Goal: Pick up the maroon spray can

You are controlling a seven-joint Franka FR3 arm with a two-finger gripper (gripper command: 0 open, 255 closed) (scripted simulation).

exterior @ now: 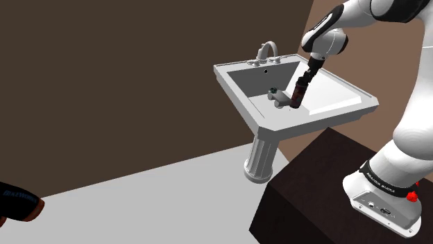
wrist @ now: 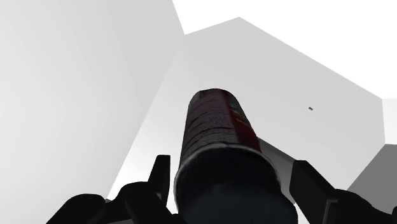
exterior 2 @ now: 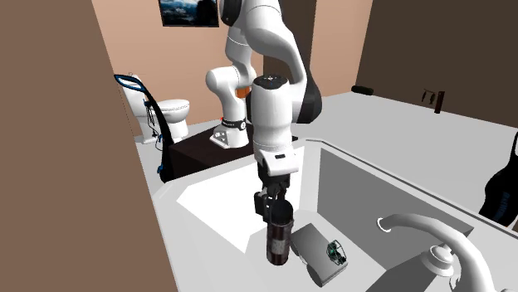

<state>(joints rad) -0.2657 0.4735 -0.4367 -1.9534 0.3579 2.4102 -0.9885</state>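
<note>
The maroon spray can (exterior: 299, 92) is a dark red cylinder with a dark cap, and it leans over the basin of a white pedestal sink (exterior: 347, 97). My gripper (exterior: 307, 73) comes down from above and is open around its cap end. From the second exterior view, the can (exterior 2: 280, 238) is below the gripper (exterior 2: 272, 201), its lower end close to the basin floor. In the wrist view the can (wrist: 219, 127) runs straight out between the two fingers (wrist: 160, 175), which stand open around its dark top.
A small grey boxy object (exterior 2: 320, 249) with a green spot lies in the basin beside the can. The faucet (exterior: 267, 50) stands at the sink's back edge. The dark stand (exterior: 312, 180) sits by the pedestal. A toilet (exterior 2: 174, 112) stands far off.
</note>
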